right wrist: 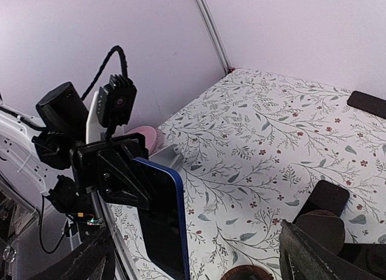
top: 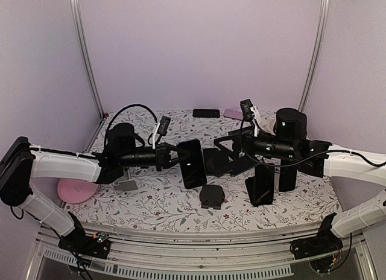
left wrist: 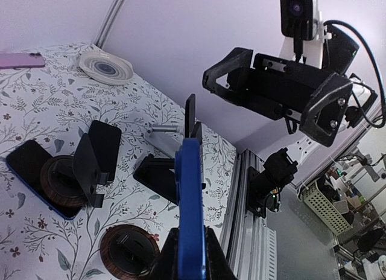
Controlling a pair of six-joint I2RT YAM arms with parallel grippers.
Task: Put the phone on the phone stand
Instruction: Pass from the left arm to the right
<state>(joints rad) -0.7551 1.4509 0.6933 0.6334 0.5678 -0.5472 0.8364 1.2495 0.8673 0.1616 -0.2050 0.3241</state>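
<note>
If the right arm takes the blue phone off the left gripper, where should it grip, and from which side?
Probably the free long edge of the blue phone, coming in from the robot's right. The left gripper clamps the opposite edge, the phone hangs upright in the air, and the open right gripper faces that bare edge.

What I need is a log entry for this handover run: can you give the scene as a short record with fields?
phone: blue-edged phone, held upright, off the table
left end effector: left end effector, shut on the phone
right end effector: right end effector, open, facing the phone, not touching it
stand: black phone stand on the floral table, right of the phone
task state: phone not yet on the stand
</note>
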